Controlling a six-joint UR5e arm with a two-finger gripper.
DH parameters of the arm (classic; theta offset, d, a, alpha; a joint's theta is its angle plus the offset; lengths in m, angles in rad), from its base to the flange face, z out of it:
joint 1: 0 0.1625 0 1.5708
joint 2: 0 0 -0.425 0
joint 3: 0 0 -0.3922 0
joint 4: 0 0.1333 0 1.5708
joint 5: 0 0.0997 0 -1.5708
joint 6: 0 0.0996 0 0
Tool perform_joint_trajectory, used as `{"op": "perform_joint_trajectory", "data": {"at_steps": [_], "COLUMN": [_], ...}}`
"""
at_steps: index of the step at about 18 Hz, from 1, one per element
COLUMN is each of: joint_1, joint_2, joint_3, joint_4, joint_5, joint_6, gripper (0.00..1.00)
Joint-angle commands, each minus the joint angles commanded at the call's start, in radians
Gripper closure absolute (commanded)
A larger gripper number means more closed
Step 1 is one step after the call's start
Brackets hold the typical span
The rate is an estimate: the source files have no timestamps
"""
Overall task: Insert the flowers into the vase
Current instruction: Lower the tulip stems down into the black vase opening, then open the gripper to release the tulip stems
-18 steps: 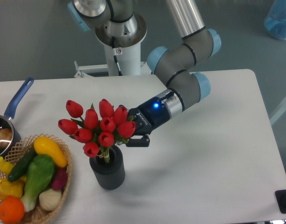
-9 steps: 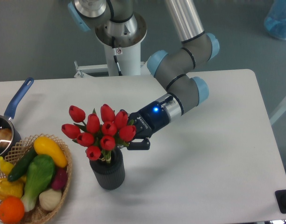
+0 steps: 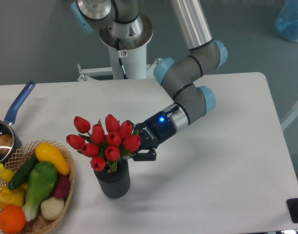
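My gripper (image 3: 135, 147) pinches the flowers (image 3: 104, 140) low on their tied stems, though the buds hide the fingertips, so I judge the hold rather than see it. The bunch stands directly above the vase (image 3: 111, 181), stems entering its mouth. The red buds look light, soft and easily crushed; the bound stems are the stiffest, safest place to hold.

bright, even overhead light — soft faint shadows, sharp, no glare
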Motion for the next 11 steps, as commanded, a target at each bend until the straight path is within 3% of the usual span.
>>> {"op": "perform_joint_trajectory", "data": {"at_steps": [8,10,11], "joint_1": [0.000,0.000,0.000], "joint_2": [-0.009,-0.009,-0.009], "joint_3": [0.000,0.000,0.000], "joint_4": [0.003,0.002,0.002], "joint_5": [0.002,0.002,0.002], "joint_6": [0.017,0.026,0.031], "gripper": [0.75,0.65,0.65]}}
